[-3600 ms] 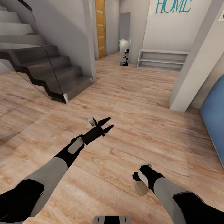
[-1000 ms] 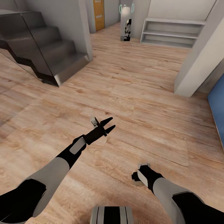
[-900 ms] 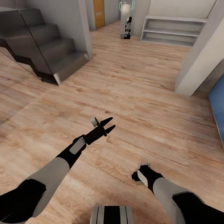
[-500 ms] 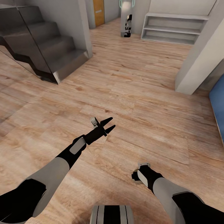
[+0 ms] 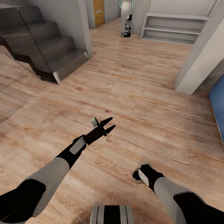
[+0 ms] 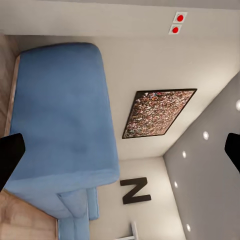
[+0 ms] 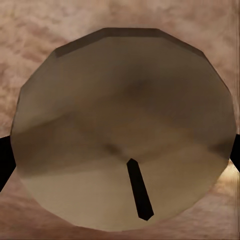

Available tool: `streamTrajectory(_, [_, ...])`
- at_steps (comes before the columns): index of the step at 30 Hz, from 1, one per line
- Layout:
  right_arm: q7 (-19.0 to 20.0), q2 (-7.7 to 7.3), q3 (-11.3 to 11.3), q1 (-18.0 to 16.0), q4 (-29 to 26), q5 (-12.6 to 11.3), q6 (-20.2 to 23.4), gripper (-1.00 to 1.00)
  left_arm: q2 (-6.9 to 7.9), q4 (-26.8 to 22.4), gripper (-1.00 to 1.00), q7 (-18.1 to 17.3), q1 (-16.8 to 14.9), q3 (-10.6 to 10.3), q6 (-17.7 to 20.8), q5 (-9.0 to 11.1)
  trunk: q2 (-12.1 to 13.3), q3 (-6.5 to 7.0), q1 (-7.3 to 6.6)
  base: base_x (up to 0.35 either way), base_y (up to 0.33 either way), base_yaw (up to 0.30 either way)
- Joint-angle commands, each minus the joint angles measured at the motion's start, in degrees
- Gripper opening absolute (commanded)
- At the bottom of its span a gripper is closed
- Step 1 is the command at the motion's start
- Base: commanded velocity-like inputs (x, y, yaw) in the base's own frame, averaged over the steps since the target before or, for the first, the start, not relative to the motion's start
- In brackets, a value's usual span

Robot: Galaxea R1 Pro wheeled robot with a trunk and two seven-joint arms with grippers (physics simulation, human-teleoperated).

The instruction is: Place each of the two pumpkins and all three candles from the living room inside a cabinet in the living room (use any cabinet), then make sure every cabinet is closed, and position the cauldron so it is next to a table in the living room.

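A candle point(image 7: 125, 100) sits between the fingers of my right gripper point(image 7: 120, 155): a squat grey-beige cylinder seen top-on, with a small dark wick. The gripper is shut on it, a black fingertip at each side. In the head view the right gripper point(image 5: 140, 178) points down at the wood floor near the lower middle, and the wrist covers the candle. My left gripper point(image 5: 112, 122) reaches forward over the floor at the centre, open, with nothing between its fingers. In the left wrist view the left gripper point(image 6: 120, 152) faces a blue sofa.
I stand on a wood floor point(image 5: 133, 81) in a hallway. A dark staircase point(image 5: 46, 46) rises at the left and a white pillar point(image 5: 199, 62) stands at the right, beside a blue sofa point(image 5: 218, 105). A low white shelf point(image 5: 174, 28) and an orange door point(image 5: 99, 11) are far ahead.
Over the last seconds the whole view has slid forward and down, so the camera has moved. The arms keep their pose. In the last half second nothing visibly changed.
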Motion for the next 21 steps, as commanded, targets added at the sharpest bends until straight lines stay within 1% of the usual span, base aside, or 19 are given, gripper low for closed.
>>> streamTrajectory(1, [-0.02, -0.10, -0.10, 0.01, -0.23, -0.29, 0.08, -1.00, 0.00, 0.00, 1.00, 0.00, 0.00, 0.00, 0.00, 0.00, 0.00, 0.00, 0.00, 0.000, 0.000, 0.000])
streamTrajectory(4, [0.01, -0.21, -0.25, 0.01, -2.27, -0.50, 1.53, -1.00, 0.00, -0.06, 1.00, 0.00, 0.00, 0.00, -0.09, 0.00, 0.00, 0.00, 0.00, 0.000, 0.000, 0.000])
streamTrajectory(8, [0.03, -0.40, -0.30, 0.02, -7.47, -0.70, 5.24, -1.00, -0.07, -0.08, 1.00, 0.03, 0.00, 0.00, -1.48, 0.00, 0.00, 0.00, 0.00, 0.000, 0.000, 0.000])
streamTrajectory(14, [0.10, -0.87, -0.35, 0.02, -9.60, -0.79, 6.59, -1.00, -0.40, -0.15, 1.00, 0.09, 0.00, -0.22, -1.81, 0.00, 0.00, 0.00, 0.00, 0.000, 0.000, 0.000])
streamTrajectory(19, [0.15, -0.92, -0.47, 0.02, -10.02, -0.82, 7.29, -1.00, -0.44, -0.45, 1.00, 0.09, 0.00, -2.02, -1.84, -0.06, 0.00, 0.00, 0.00, 0.000, 0.000, 0.000])
streamTrajectory(21, [0.16, -0.93, -0.51, 0.02, -10.61, -0.82, 8.24, -1.00, -0.44, -1.14, 1.00, 0.10, 0.00, -2.85, -1.84, -0.08, 0.00, 0.00, 0.00, 0.000, 0.000, 0.000])
